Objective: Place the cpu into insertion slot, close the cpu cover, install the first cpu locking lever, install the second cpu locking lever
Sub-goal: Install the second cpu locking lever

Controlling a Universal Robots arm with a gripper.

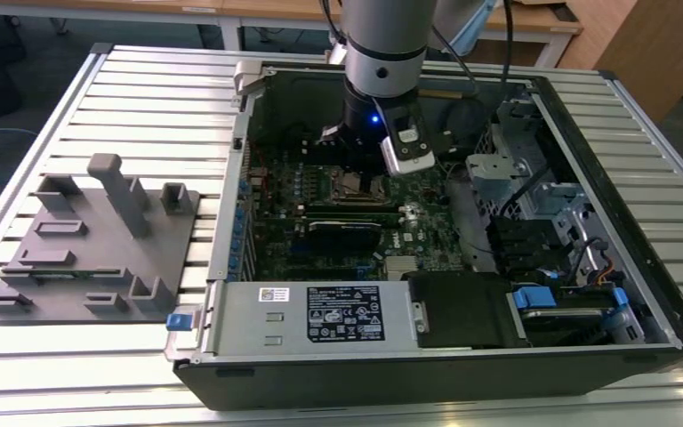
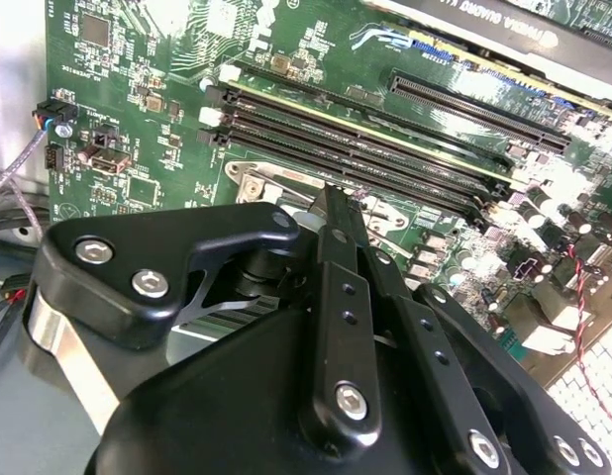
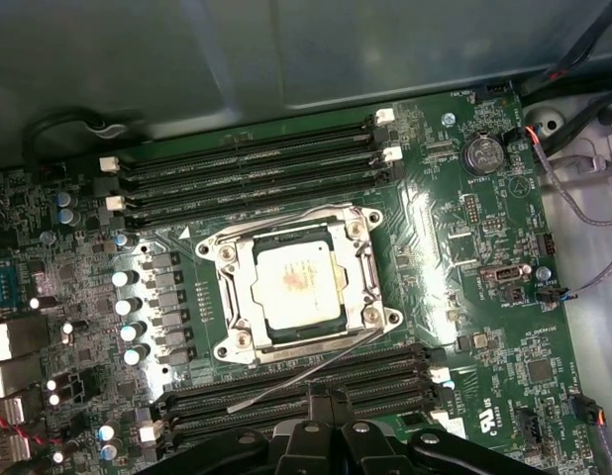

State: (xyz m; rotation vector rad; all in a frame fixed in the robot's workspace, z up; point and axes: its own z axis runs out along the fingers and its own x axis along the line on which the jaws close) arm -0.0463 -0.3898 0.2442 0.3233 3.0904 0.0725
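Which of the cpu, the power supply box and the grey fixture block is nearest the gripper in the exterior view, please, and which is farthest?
From the gripper:
1. cpu, directly beneath it.
2. power supply box, at the case's near edge.
3. grey fixture block, outside the case, toward the exterior view's left.

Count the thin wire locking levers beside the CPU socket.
2: one thin silver wire lever on the square metal socket's side facing the black claw, the other on the opposite side.

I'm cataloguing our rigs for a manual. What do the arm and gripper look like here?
In the exterior view the arm is a thick silver-grey cylinder ending in a black wrist section with a small blue light. A white-and-grey camera module is mounted at the wrist, and dark cables run beside the arm. In the second wrist view the gripper is matte black: flat bar linkages joined by silver hex-socket screws.
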